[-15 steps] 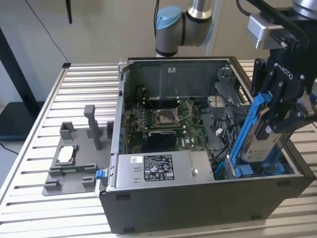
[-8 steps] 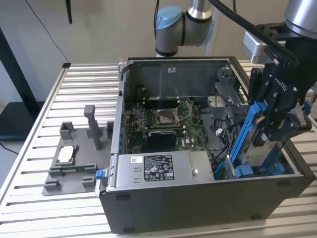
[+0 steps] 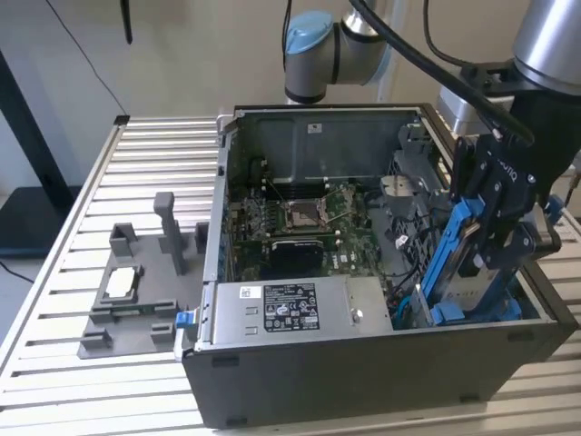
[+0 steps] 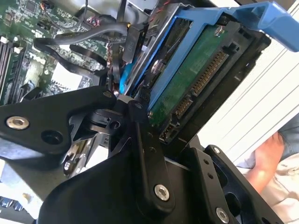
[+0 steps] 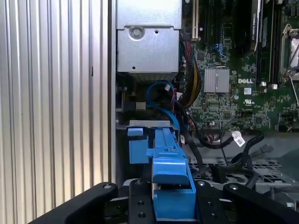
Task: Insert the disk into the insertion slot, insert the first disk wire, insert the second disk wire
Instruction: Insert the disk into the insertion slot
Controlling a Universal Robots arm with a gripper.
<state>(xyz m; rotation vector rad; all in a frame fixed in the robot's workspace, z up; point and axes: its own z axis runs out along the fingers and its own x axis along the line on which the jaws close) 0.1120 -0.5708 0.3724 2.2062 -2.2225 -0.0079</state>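
Observation:
My gripper (image 3: 490,238) is shut on the disk (image 3: 457,263), a drive in a bright blue carrier. It holds the disk steeply tilted over the front corner of the black PC case on the exterior view's right. The disk's lower end is down inside the case at the insertion slot (image 3: 419,307), a grey metal cage, and its upper end is still raised. In the second wrist view the disk's green board and connectors (image 4: 196,79) face outward between the black fingers (image 4: 140,135). In the first wrist view the blue carrier (image 5: 170,170) points into the cage. A blue cable (image 5: 156,91) and black cables (image 5: 233,149) lie loose beside it.
A grey power-supply box (image 3: 290,306) fills the case's front. The motherboard (image 3: 300,218) lies behind it. A grey fixture tray (image 3: 136,291) sits on the slatted table (image 3: 154,154) on the exterior view's left. A person's hand (image 4: 273,156) is beyond the case wall.

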